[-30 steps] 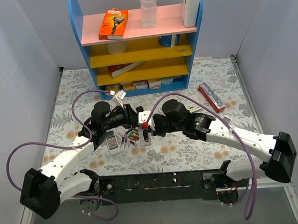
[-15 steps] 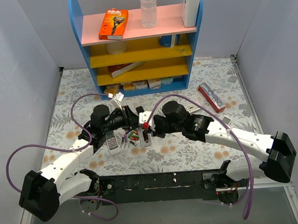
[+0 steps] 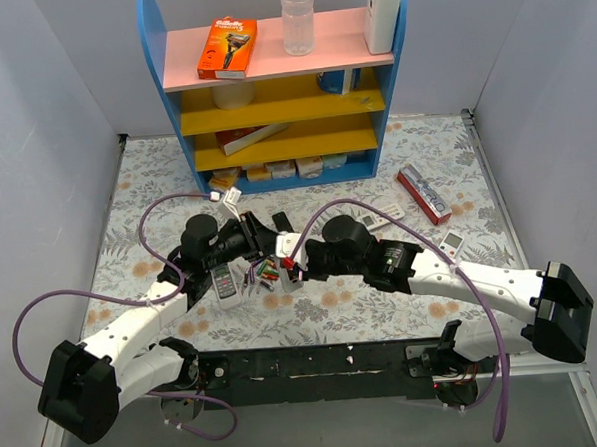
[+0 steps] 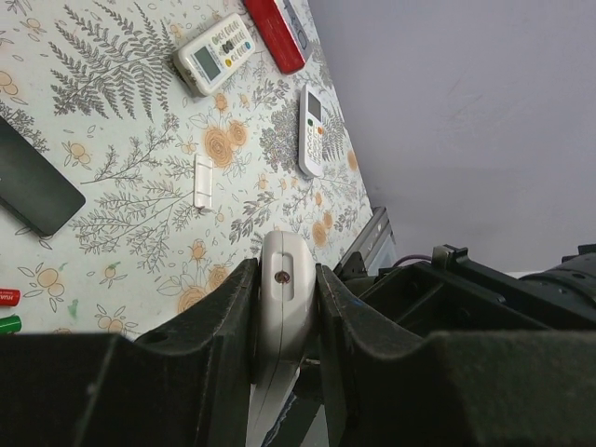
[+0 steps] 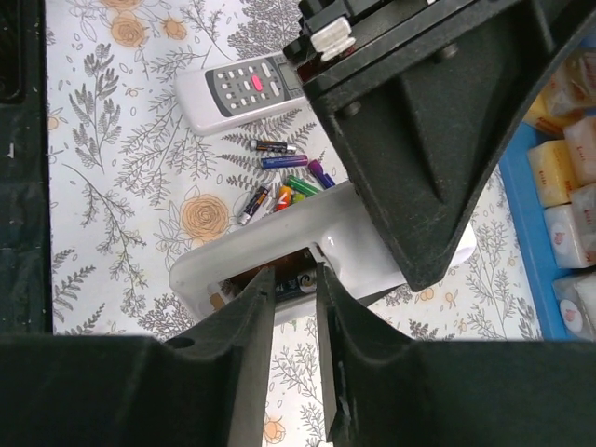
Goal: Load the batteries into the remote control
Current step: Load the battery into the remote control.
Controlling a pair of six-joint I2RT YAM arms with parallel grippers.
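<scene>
Cloth printed with ferns and flowers covers the tabletop. In my top view both arms reach forward and bend inward so that their wrists meet over its middle, the left arm from the lower left, the right arm lying low and long from the lower right.

White remote: I take this for the task's remote. It is held off the cloth, as far as I can judge, with its long axis running across the right wrist view from lower left to upper right and its battery bay uncovered, facing that camera.

Left pincer: pressed on one end of the white remote, one finger on each side.

Right pincer: tips directly over the bay, parted by a narrow gap with nothing that I can see between them. The gap runs across the remote's length. The fingers cover most of the bay, so I cannot tell whether a cell already sits in it.

Batteries: loose on the cloth just beyond the white remote, between it and a grey remote with buttons, lying at mixed angles. I judge the right arm the one to fetch them, being near and free. It would have to back off the bay and reach past the remote.

Black remote: flat on the cloth, well apart from both pincers.
</scene>
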